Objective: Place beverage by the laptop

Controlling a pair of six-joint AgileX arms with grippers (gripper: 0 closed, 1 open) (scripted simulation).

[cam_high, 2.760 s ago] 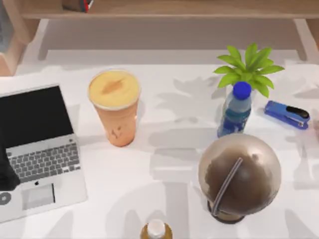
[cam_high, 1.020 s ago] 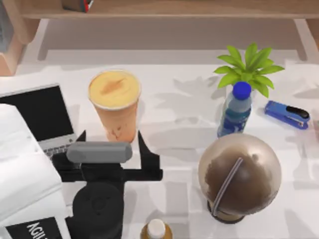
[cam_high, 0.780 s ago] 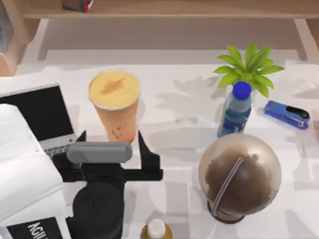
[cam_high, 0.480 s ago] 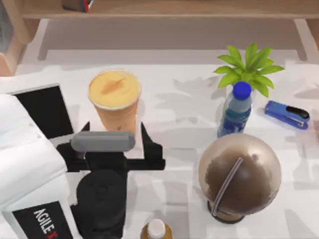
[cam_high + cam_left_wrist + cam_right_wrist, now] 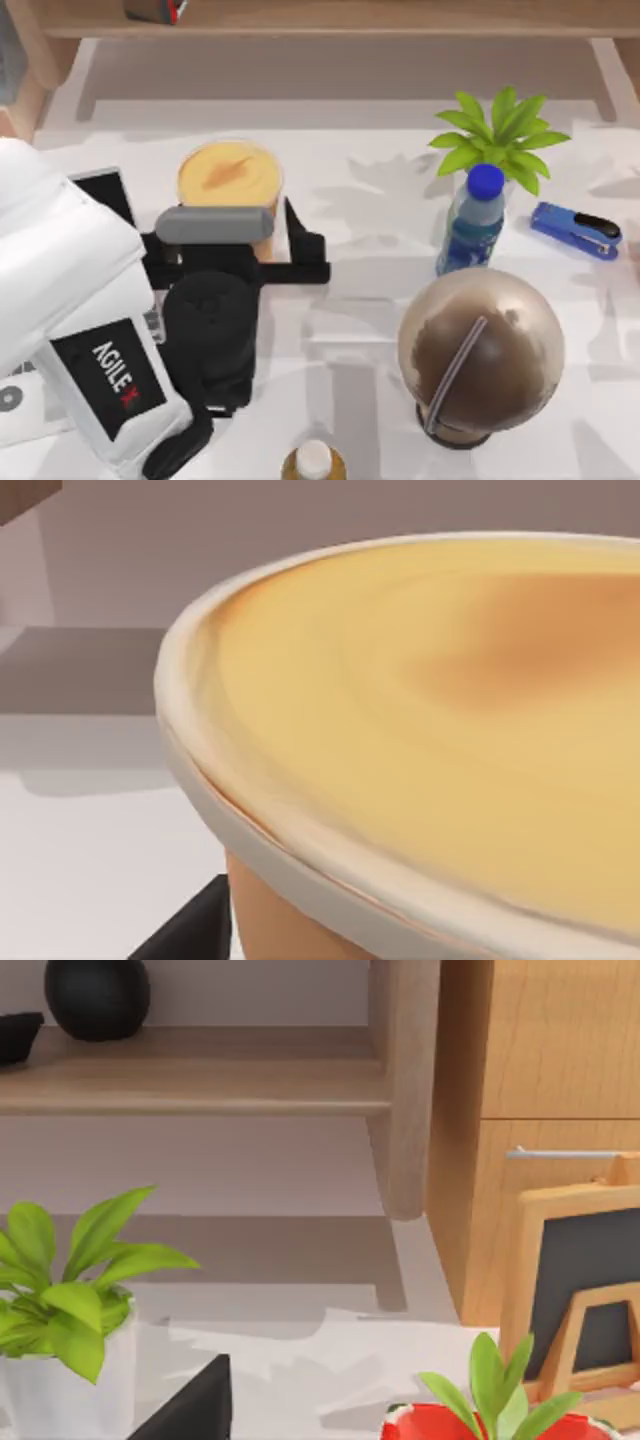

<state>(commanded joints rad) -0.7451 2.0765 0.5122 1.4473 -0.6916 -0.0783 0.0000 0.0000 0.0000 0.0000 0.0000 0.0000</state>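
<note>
The beverage stands upright on the counter, at about 10 o'clock from counter centre, just right of the laptop, whose screen corner shows past my arm. Its place has not altered over the last few seconds.

What changed: my left gripper has advanced from the cup's 6 o'clock side until its fingers straddle the cup body, one at 3 o'clock, one at 9 o'clock. In the left wrist view the yellow-orange top sits very close, and one dark finger lies beside the cup wall. Fingers are spread; I cannot confirm contact with the cup.

Judgement: approach is done and the grasp is next. Closing should be gentle, since the cup is tall, tapered and top-heavy.

The water bottle sits at 3 o'clock, with the globe at 5 o'clock. My right arm is parked; its wrist view faces a shelf and potted plants.
</note>
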